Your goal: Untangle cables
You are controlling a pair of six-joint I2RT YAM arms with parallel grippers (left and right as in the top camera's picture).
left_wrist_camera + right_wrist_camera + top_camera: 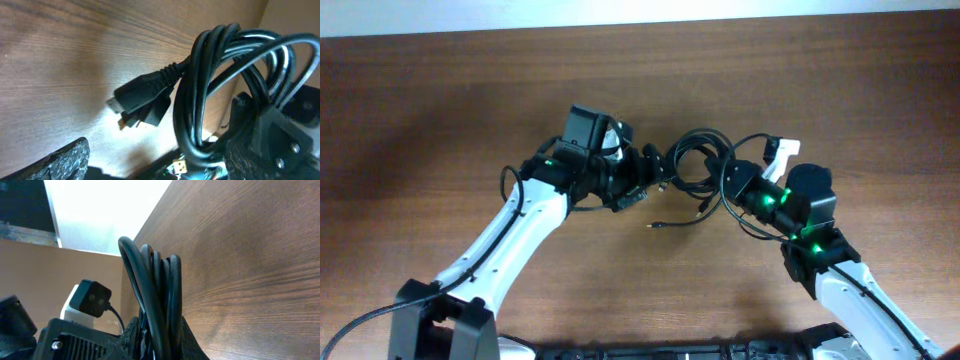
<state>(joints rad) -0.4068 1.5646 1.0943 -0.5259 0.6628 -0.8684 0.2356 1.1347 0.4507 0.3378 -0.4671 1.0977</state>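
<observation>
The cables are thin black cords bunched in loops above the wooden table between my two grippers. One loose plug end trails out in front. My right gripper is shut on several strands of the bundle, which stand up between its fingers. My left gripper is at the bundle's left side. In the left wrist view its fingers are wide apart, and the looped cords lie against the right finger. A black plug hangs just above the table.
The wooden table extends on all sides. The right arm's white and black camera block is beside the bundle and the left arm's shows in the right wrist view. Thicker arm wires run along both arms.
</observation>
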